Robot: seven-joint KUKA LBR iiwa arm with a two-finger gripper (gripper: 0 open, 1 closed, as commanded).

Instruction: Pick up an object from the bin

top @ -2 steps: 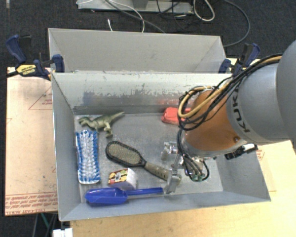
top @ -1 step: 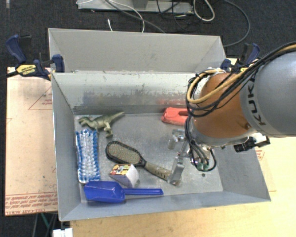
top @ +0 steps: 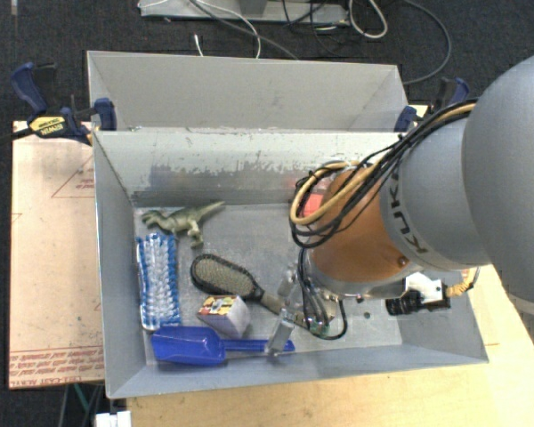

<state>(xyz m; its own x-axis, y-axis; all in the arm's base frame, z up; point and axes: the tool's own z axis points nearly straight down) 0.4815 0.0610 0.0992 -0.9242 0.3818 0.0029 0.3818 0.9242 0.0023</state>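
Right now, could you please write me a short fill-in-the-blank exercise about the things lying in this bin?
The scoop by the bin's near wall is ____.
Beyond the black hairbrush lies a toy ____.
The gripper hangs at the hairbrush's ____ end.
Missing words: blue; dinosaur; handle.

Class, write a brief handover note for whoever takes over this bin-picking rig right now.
Gripper: low at the front of the bin, over the handle of the blue scoop, beside the handle end of the black hairbrush; whether it holds anything cannot be told.
Things: blue scoop along the front wall; black hairbrush mid-floor; small colourful cube between them; clear blue bristly brush by the left wall; toy dinosaur back left.
Done: approach. Left: grasp one thing, lift it out.
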